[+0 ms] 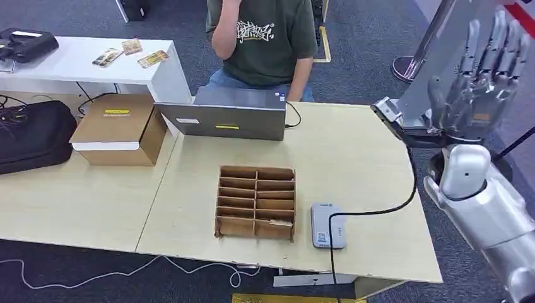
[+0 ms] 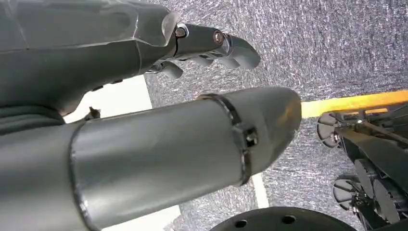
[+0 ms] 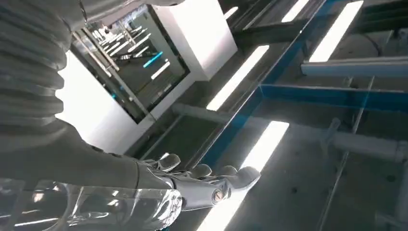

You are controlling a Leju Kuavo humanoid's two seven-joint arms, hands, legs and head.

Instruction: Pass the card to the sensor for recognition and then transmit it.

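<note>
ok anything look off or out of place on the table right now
Nothing is spilled or damaged. One oddity: the right hand is raised high beside the table, fingers up and holding nothing, far from the sensor.

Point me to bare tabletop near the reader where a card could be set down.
Free: the stretch right of the card reader, out to the table edge; also between laptop and wooden organizer. Crowded: the narrow gap between organizer and reader.
</note>
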